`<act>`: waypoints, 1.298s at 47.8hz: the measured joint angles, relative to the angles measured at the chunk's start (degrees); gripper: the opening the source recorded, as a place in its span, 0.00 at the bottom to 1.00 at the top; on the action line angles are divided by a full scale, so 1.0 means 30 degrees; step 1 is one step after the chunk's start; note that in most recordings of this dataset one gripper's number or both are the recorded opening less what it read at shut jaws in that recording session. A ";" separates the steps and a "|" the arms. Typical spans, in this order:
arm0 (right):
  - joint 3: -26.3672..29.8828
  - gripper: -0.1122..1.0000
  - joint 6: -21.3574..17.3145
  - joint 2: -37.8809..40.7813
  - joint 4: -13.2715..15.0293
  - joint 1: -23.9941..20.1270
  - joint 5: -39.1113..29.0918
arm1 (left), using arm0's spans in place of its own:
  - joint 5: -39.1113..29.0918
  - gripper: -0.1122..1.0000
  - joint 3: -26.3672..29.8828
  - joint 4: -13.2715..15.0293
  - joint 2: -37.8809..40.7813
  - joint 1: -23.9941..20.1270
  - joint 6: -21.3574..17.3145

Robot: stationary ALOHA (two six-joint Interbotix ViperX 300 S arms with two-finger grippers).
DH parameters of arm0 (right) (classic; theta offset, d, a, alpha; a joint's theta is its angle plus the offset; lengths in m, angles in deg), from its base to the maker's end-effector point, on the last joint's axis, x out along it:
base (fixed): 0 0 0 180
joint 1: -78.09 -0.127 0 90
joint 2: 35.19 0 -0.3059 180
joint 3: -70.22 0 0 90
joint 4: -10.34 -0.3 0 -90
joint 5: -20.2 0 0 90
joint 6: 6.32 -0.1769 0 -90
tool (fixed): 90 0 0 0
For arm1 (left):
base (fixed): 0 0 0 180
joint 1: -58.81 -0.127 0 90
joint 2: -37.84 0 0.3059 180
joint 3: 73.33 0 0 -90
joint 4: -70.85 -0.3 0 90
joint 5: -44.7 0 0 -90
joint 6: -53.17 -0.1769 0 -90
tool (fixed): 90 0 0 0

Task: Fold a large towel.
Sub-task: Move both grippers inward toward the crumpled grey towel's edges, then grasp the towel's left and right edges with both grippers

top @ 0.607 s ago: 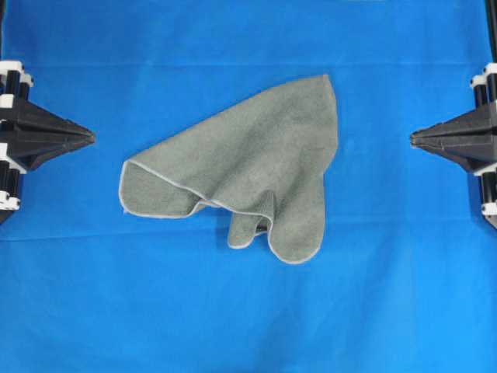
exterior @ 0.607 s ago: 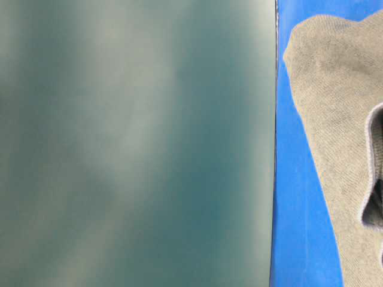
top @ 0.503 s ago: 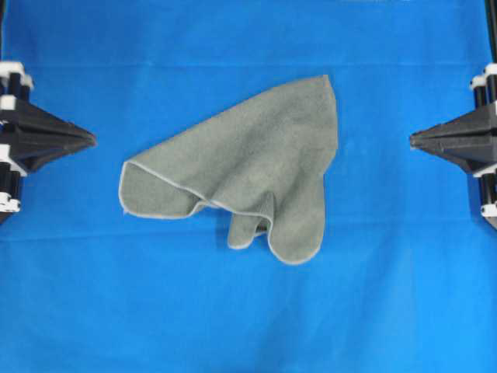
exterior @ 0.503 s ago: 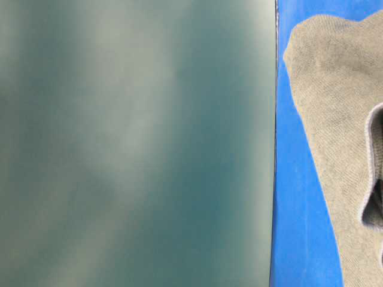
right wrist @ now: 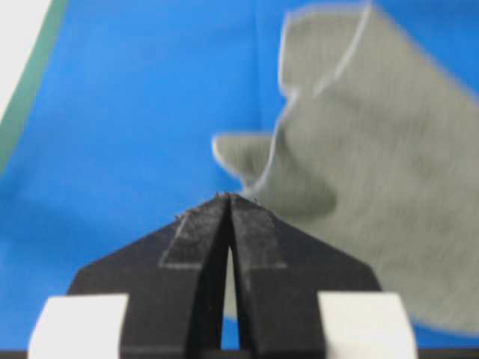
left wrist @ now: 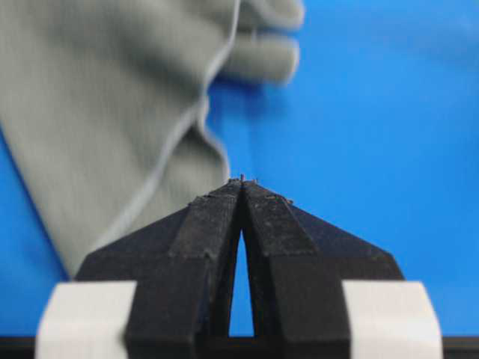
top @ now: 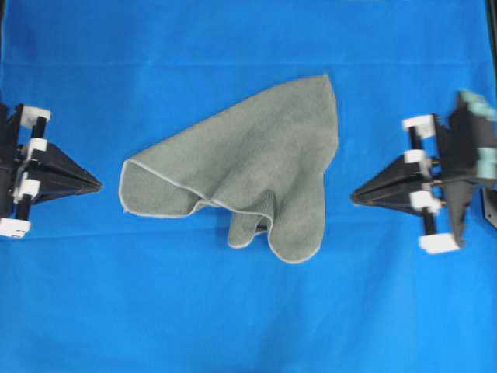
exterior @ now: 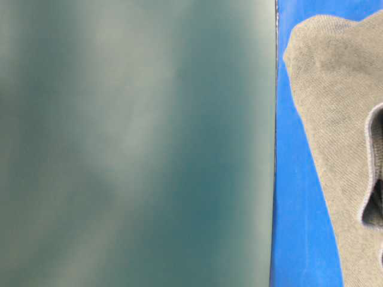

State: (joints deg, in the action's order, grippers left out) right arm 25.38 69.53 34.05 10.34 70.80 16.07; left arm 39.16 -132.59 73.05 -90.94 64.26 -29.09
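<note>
The grey-green towel [top: 256, 167] lies crumpled on the blue sheet [top: 248, 311] in the middle of the overhead view, one corner pointing to the back right, two rounded lobes hanging toward the front. Its pale hem shows along the folded edge. My left gripper [top: 99, 185] sits shut and empty a short way left of the towel's left corner. My right gripper [top: 353, 199] is shut and empty to the right of the towel, apart from it. The towel [left wrist: 112, 112] fills the upper left of the left wrist view beyond the gripper [left wrist: 242, 180]. In the right wrist view the towel [right wrist: 374, 172] lies beyond the gripper [right wrist: 228, 196].
A blurred dark green panel [exterior: 137, 143] blocks the left two thirds of the table-level view; the towel [exterior: 335, 119] shows to its right. A pale strip with a green border [right wrist: 22, 60] marks the sheet's edge in the right wrist view.
Both arms have moved inward toward the towel, the right one much farther than the left. The towel has not moved. Both grippers stay shut.
</note>
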 measured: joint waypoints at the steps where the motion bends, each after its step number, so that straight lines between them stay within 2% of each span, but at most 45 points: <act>1: 0.0117 0.11 -0.0234 0.0381 0.0000 0.0000 -0.0117 | 0.0000 0.11 -0.0146 0.0000 0.0205 0.0029 0.0205; 5: 0.0762 0.11 -0.1348 0.1992 0.0000 -0.0234 -0.0879 | 0.0088 0.19 -0.0703 -0.0029 0.1230 0.0000 0.1143; 8: 0.1377 0.11 -0.1992 0.3428 -0.0029 -0.0498 -0.1670 | 0.0381 0.33 -0.0908 0.0000 0.2139 0.0000 0.1758; 10: 0.1758 0.15 -0.2402 0.4277 0.0000 -0.0586 -0.2139 | 0.0791 0.43 -0.1025 0.0000 0.2725 -0.0059 0.2197; 17: 0.3193 0.52 -0.3750 0.7236 0.0000 -0.0850 -0.3750 | 0.2373 0.79 -0.1318 0.0000 0.5186 -0.0908 0.3428; 20: 0.3750 0.65 -0.3896 0.8232 0.0000 -0.1084 -0.4014 | 0.2988 0.85 -0.1436 0.0000 0.6357 -0.1377 0.3809; 23: 0.4248 0.70 -0.3984 0.9199 0.0000 -0.1289 -0.4072 | 0.3604 0.85 -0.1436 0.0000 0.7705 -0.1787 0.3955; 34: 0.5742 0.67 -0.4131 1.1865 0.0000 -0.1523 -0.4102 | 0.6211 0.84 -0.0674 0.0000 1.1953 -0.2168 0.3955; 43: 0.6855 0.67 -0.4102 1.3594 0.0059 -0.1582 -0.4072 | 0.6797 0.84 0.0352 -0.0029 1.4326 -0.2402 0.3896; 50: 0.7588 0.66 -0.4102 1.4502 0.0264 -0.1611 -0.4102 | 0.6533 0.81 0.0703 0.0000 1.4736 -0.2754 0.3867; 53: 0.7705 0.65 -0.4102 1.4678 0.0381 -0.1611 -0.4131 | 0.6123 0.74 0.0791 0.0000 1.4736 -0.2871 0.3896; 56: 0.7764 0.58 -0.4102 1.4736 0.0527 -0.1611 -0.4189 | 0.5508 0.61 0.0850 0.0000 1.4707 -0.3047 0.3867; 59: 0.7793 0.45 -0.4102 1.4736 0.0645 -0.1494 -0.4248 | 0.4658 0.45 0.0938 0.0000 1.4590 -0.3135 0.3867; 62: 0.7822 0.28 -0.4043 1.4766 0.0645 -0.1494 -0.4395 | 0.3662 0.30 0.1055 0.0000 1.4355 -0.3164 0.3867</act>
State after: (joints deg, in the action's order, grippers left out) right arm 48.84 57.40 78.34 12.28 66.31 2.88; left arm 50.15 -129.42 73.05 -47.88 54.77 -17.49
